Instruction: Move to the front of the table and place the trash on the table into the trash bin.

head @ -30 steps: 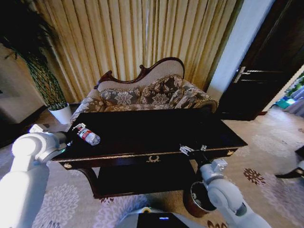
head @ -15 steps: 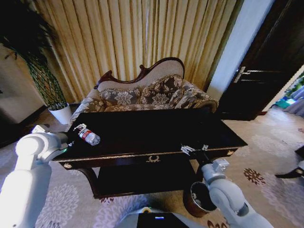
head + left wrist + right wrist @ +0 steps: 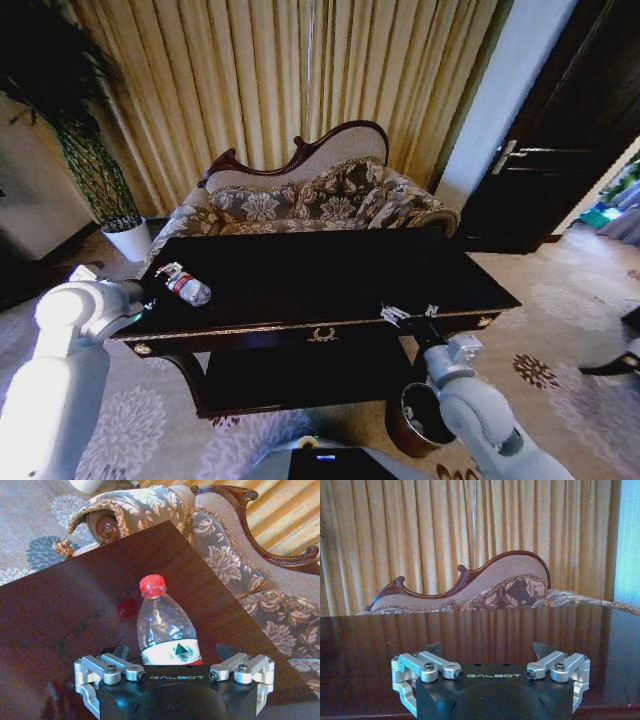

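Observation:
The trash I see is a clear plastic bottle with a red cap, lying on its side near the left end of the dark glossy table. In the left wrist view the bottle has its base between the spread fingers of my left gripper, which is open, and its cap points away. My right gripper is at the table's front edge on the right, also open with nothing between its fingers. The reddish-brown trash bin stands on the floor below that front right corner.
A floral sofa with a carved wood back stands right behind the table. A white plant pot is at the far left, and a dark door at the right. Patterned carpet lies around the table.
My left arm has edged slightly toward the bottle. The bottle and the right gripper have stayed put.

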You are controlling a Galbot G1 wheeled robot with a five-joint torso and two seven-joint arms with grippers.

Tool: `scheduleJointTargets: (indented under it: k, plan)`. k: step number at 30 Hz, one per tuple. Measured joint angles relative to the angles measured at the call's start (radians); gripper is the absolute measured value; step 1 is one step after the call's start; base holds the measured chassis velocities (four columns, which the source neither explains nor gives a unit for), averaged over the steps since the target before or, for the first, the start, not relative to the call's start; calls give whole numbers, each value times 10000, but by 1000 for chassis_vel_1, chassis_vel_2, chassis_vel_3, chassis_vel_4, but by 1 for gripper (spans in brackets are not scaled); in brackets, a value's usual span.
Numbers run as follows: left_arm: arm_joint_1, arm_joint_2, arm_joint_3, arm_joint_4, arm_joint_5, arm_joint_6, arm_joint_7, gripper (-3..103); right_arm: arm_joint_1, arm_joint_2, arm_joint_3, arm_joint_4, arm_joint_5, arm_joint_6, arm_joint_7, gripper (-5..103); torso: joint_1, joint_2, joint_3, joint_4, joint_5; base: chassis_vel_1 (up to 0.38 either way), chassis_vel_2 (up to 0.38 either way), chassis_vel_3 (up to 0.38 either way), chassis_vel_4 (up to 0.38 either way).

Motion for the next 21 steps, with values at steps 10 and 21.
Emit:
scheduleJointTargets:
  k: [10, 21]
  plan:
    - [93, 29, -73, 37, 10, 44, 94, 100, 19, 27, -52, -112, -249, 53, -4, 100, 0, 0, 0, 0, 0, 0, 0, 0, 0]
    - [82, 25, -110, 127, 51, 35, 202, 100, 17, -10, 6, -41, -98, 63, -33, 100, 0, 0, 0, -1, 0, 0, 0, 0, 0]
